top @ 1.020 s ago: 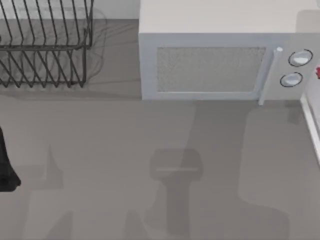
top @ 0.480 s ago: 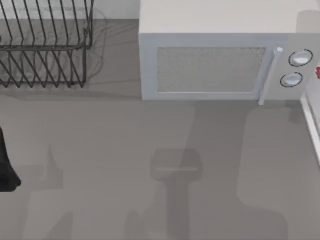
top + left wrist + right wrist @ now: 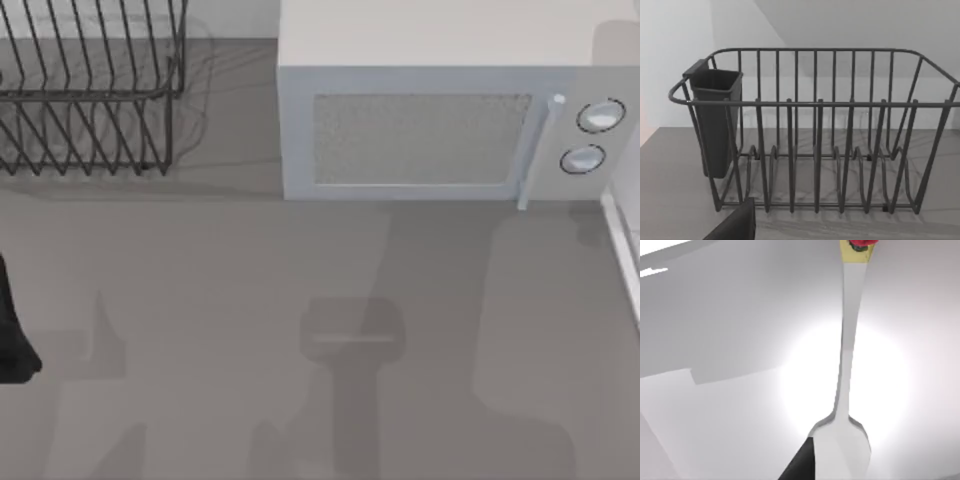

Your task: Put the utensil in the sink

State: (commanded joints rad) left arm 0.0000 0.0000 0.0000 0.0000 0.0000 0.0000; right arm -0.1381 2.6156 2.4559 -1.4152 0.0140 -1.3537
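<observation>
Red-tipped spoon (image 3: 847, 370) gone from right edge, rack (image 3: 815, 150) empty

You have a plain grey desk (image 3: 200, 300) under soft darker grey shadows. The rack (image 3: 90, 100) is dark grey wire, and its cup (image 3: 715, 120) is solid charcoal. The microwave (image 3: 440, 60) is pale grey-white, with a speckled grey door panel (image 3: 420, 138) and two silver-ringed dials (image 3: 600, 116). The left arm (image 3: 12, 335) is black. Your spoon (image 3: 846, 390) is glossy silver-white, with a yellow band and a red tip at the handle's end, over a white sink (image 3: 730, 405).
</observation>
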